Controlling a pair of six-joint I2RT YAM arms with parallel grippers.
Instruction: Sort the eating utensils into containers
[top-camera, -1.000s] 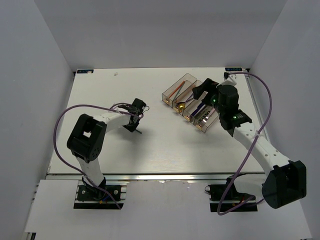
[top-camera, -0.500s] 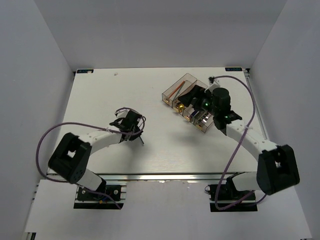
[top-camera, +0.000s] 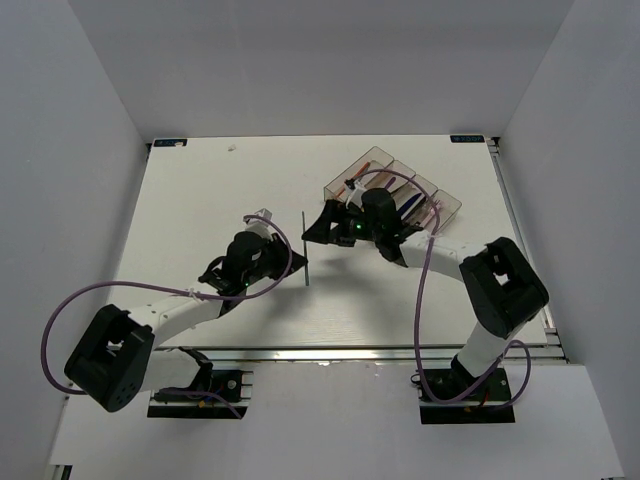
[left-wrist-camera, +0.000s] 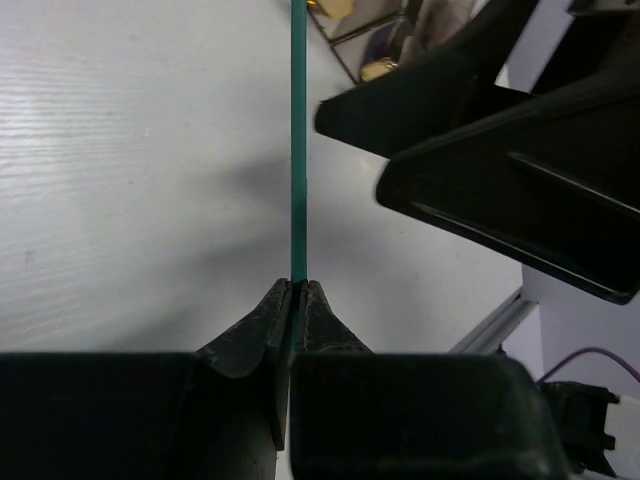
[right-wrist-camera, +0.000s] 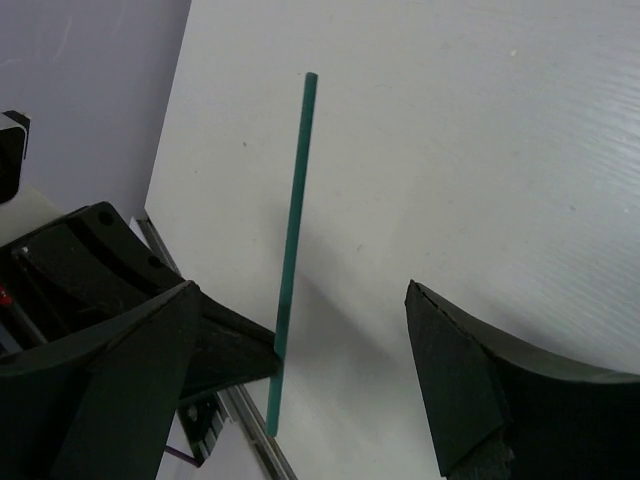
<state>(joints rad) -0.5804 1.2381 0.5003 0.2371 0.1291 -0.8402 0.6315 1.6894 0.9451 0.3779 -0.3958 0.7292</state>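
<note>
The sorting looks close to finished. In the top view the four joined translucent bins (top-camera: 372, 155) at the far right of the counter (top-camera: 200, 200) already hold cutlery: orange chopsticks lie in the leftmost compartment and darker pieces in the others, though which pieces those are is too small to tell. No other loose utensil shows on the counter.

One green chopstick (left-wrist-camera: 298, 150) is still outside the bins. The left gripper (left-wrist-camera: 297, 289) has its jaws pressed together on the stick's near end, and the stick points away from the wrist, apparently lifted clear, since a soft shadow falls on the counter beneath it. It sits left of the bins, near mid-counter.

The right gripper (right-wrist-camera: 343, 328) has its jaws spread wide, one on each side of the shaft without touching it. This reads as a hand-over about to happen. What is left, by my judgement, is closing on the stick, having the left let go, and laying it in a chopstick compartment.
</note>
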